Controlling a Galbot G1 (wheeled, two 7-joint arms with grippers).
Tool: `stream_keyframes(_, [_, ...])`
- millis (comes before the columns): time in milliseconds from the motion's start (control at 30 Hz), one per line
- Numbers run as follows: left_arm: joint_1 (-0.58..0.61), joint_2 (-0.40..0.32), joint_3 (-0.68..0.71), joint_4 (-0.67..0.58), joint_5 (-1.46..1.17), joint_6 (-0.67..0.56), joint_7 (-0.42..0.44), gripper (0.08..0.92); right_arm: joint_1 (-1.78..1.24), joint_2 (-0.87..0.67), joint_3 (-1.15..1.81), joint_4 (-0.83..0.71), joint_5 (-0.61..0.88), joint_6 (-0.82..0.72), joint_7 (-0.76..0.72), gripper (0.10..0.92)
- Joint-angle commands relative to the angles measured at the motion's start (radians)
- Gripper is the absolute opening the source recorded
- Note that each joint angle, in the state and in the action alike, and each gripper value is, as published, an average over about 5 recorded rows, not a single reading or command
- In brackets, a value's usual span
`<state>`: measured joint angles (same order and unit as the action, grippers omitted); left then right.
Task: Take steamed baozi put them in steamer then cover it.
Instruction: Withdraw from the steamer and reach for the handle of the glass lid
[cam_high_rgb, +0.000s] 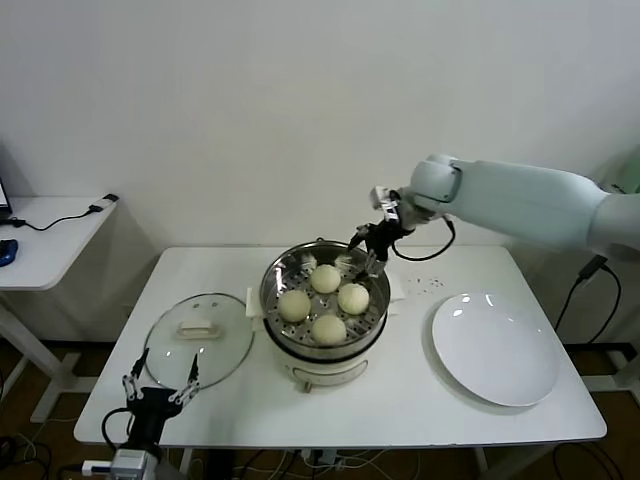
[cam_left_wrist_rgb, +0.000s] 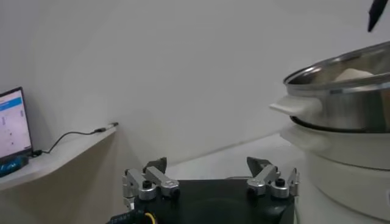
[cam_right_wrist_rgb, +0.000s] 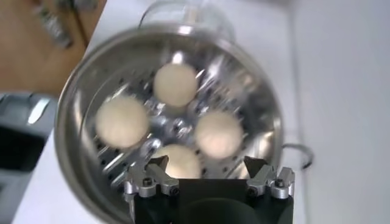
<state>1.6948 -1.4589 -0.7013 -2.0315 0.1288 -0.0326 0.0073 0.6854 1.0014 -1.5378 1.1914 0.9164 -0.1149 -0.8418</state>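
Four baozi (cam_high_rgb: 324, 296) sit in the steamer (cam_high_rgb: 326, 316) at frame centre, just below the right gripper (cam_high_rgb: 366, 258), whose jaws are open and empty. The left gripper (cam_high_rgb: 160, 389), jaws open, hangs at lower left beside the cover (cam_high_rgb: 200, 338) lying on the tabletop (cam_high_rgb: 400, 400).

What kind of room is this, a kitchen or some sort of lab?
Probably a lab or office set up for robot trials, not a kitchen: a bare white wall, a plain white table holding only a steamer, lid and plate, and a side desk with a screen and cables.
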Motion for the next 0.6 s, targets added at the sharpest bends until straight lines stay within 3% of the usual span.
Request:
stream_keyframes(33, [-0.008,-0.014,-0.004,-0.013,0.011,0.0,0.007,0.823,-0.21,-0.348,0.293,0.191,0.094,0.254,0.335,0.823])
stream_keyframes(267, [-0.02,-0.024,-0.007,-0.027,0.05,-0.005,0.019,0.823,-0.713,-0.443,0.835,0.268,0.024,0.314,0.536,0.823])
stream_keyframes(600, [-0.031,-0.041,-0.024,-0.05,0.192,0.006,0.037,0.823,-1.248,-0.397,1.408,0.346,-0.13,0.326,0.614,0.823])
